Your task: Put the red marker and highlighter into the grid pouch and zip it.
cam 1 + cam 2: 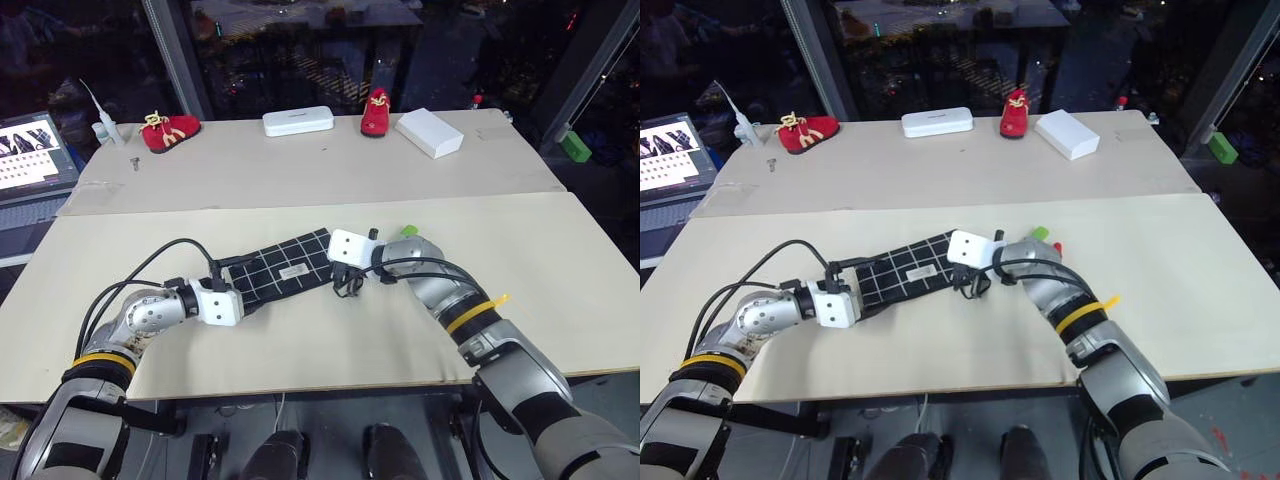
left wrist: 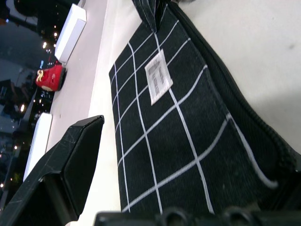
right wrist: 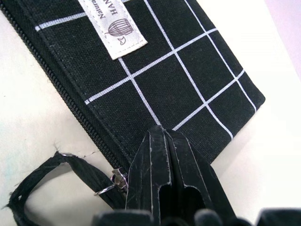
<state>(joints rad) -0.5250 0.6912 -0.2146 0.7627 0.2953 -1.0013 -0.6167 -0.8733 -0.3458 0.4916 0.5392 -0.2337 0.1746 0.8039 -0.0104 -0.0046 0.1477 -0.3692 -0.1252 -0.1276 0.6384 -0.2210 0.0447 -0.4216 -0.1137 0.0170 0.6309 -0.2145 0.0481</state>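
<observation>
The grid pouch (image 1: 285,268), black with white lines and a white label, lies flat on the near table. My left gripper (image 1: 243,292) stands open at the pouch's left end; one black finger (image 2: 75,160) shows beside the fabric. My right gripper (image 1: 347,283) is shut, its tips resting on the pouch's right corner (image 3: 207,94). Next to those tips lie the zipper slider and its black loop pull (image 3: 42,181). The light-green highlighter (image 1: 408,230) peeks out behind my right forearm. A small red tip of the red marker (image 1: 1057,247) shows beside it; the rest is hidden by the arm.
On the far table lie two red shoes (image 1: 168,130) (image 1: 377,112), a white case (image 1: 298,121) and a white box (image 1: 429,132). A laptop (image 1: 30,155) sits at the far left, a green block (image 1: 575,147) at the far right.
</observation>
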